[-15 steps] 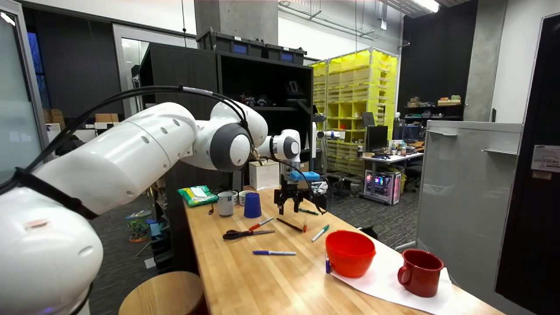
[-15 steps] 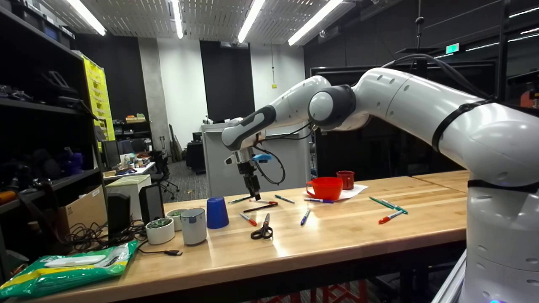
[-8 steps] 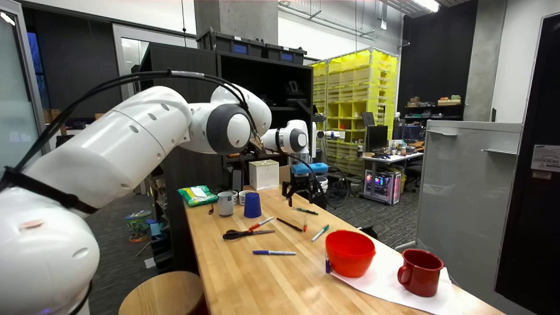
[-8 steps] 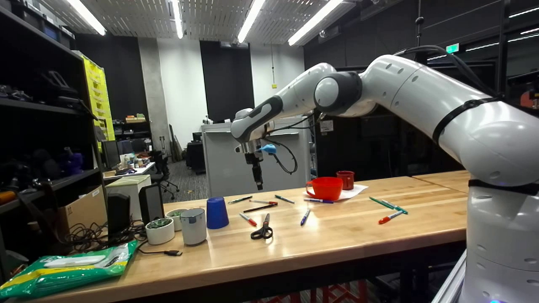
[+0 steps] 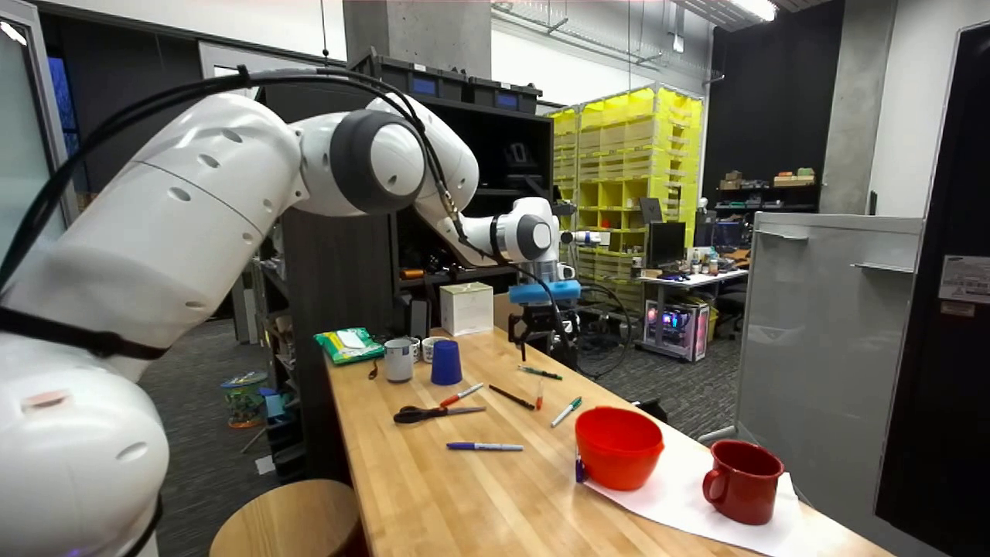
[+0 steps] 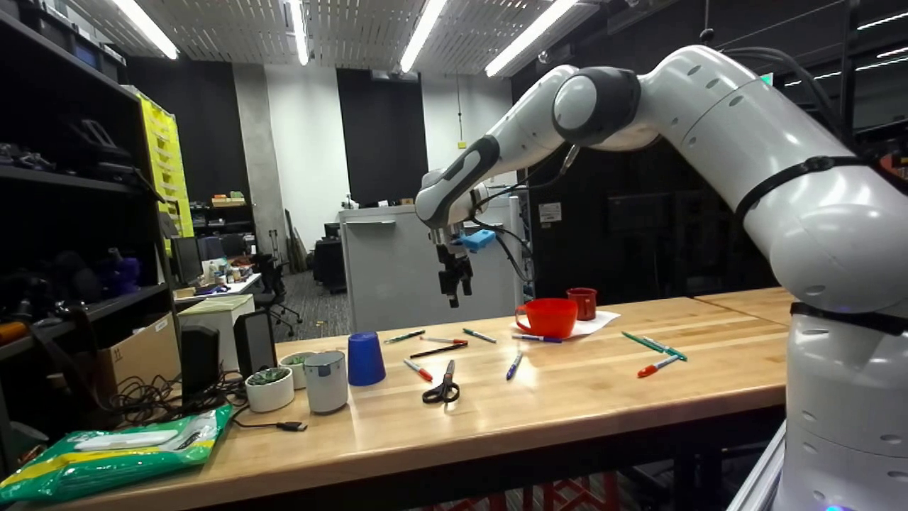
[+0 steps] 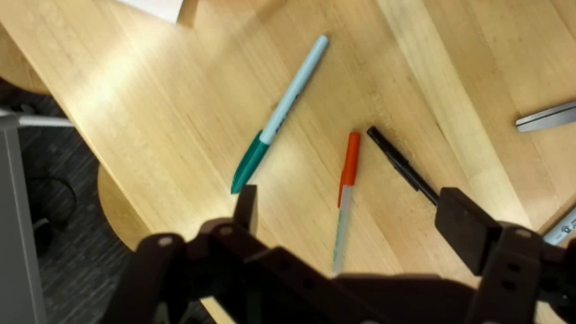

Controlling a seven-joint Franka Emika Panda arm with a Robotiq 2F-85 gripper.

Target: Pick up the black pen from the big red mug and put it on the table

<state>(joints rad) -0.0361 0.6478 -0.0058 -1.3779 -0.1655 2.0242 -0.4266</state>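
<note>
The black pen (image 5: 511, 397) lies flat on the light wooden table (image 5: 441, 495) and also shows in an exterior view (image 6: 438, 350). In the wrist view the black pen (image 7: 398, 159) lies under the right finger, which hides its lower end. The big red mug (image 5: 619, 456) stands upright near the table's edge, away from the pen; its handle shows in an exterior view (image 6: 550, 318). The mug is out of the wrist view. My gripper (image 6: 460, 298) hangs above the table beyond the pens. In the wrist view my gripper (image 7: 348, 202) is wide open with nothing between its fingers.
An orange-red pen (image 7: 350, 162) and a green-capped pen (image 7: 288, 103) lie beside the black pen. Scissors (image 5: 437, 413), a blue cup (image 5: 446, 363) and a grey mug (image 5: 398, 361) stand or lie nearby. A darker red mug (image 5: 742, 483) stands on white paper (image 5: 665, 507).
The arm has risen. The gripper has moved up from the table and towards the big red mug's side, turning a lot. The pens and the mug have not moved.
</note>
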